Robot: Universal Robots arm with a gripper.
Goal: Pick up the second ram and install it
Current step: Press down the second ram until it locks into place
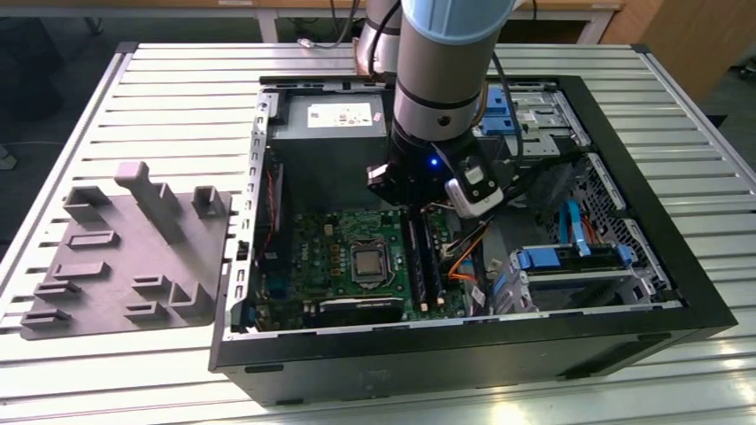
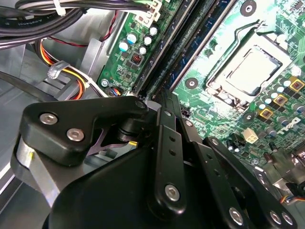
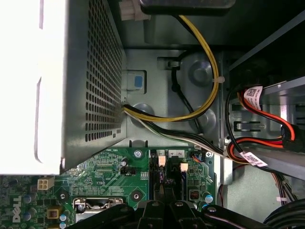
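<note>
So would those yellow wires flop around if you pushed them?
Probably bendy, not stiff: the yellow wires hang in a loose curve. The white tie bunches them, so they'd likely move together. They look thin, so they're likely light.

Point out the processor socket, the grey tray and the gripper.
processor socket [image 1: 370, 263], exterior view, its middle.
grey tray [image 1: 106, 266], exterior view, bare flat base.
gripper [image 2: 164, 102], second wrist view, between its fingertips.

Camera layout: one high exterior view, two close wrist views.
The open computer case [image 1: 473, 221] is seen from above and in front; its motherboard [image 2: 228, 43] is shared at close range in both wrist views.
</note>
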